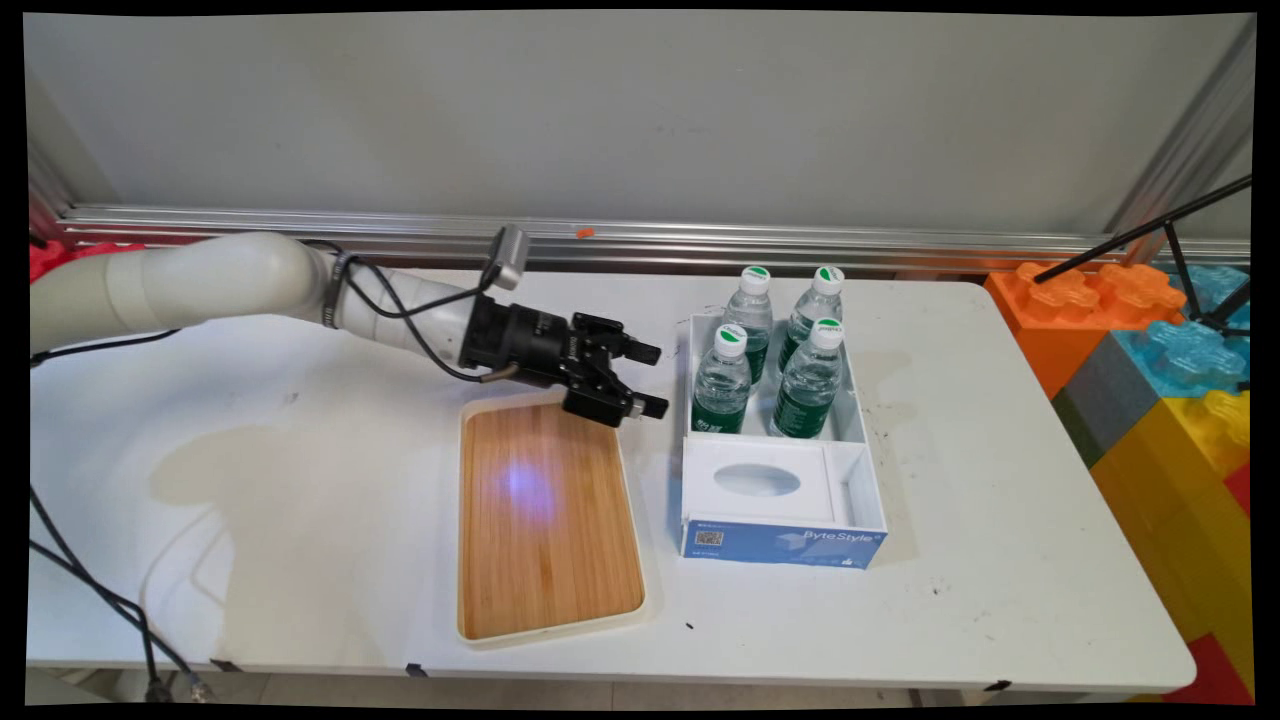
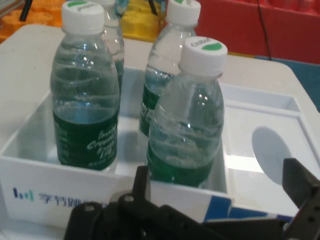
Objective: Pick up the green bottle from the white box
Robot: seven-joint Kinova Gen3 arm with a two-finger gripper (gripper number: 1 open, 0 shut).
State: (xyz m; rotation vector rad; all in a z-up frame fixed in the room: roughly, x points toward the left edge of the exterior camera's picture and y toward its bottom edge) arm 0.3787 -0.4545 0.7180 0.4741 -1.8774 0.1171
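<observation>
Four water bottles stand ahead of your pincer [image 1: 648,379], upright in the far compartment of a white box [image 1: 779,548] with a blue front.

1. Pincer: released, holding nothing. Its two black fingers are spread apart and point sideways toward the box wall, near it but not touching. It hangs over the far corner of the wooden tray [image 1: 547,520].
2. Nearest bottle [image 2: 188,112]: white cap with a green mark, green label, clear water. In the hand view it is directly in front of your fingers, just behind the box wall.
3. Second front bottle [image 2: 86,90]: beside the first, same make, a little farther from your pincer.
4. Two rear bottles [image 2: 170,60]: behind the front pair, partly hidden.
5. Box, other compartment: a white insert [image 1: 757,481] with an oval hollow, nothing in it.
6. Tray: bare wood with a pale rim, lying below and behind your pincer, just beside the box.

Status, as a judgement: all four bottles remain in the box; none is gripped, lifted or set on the tray.
</observation>
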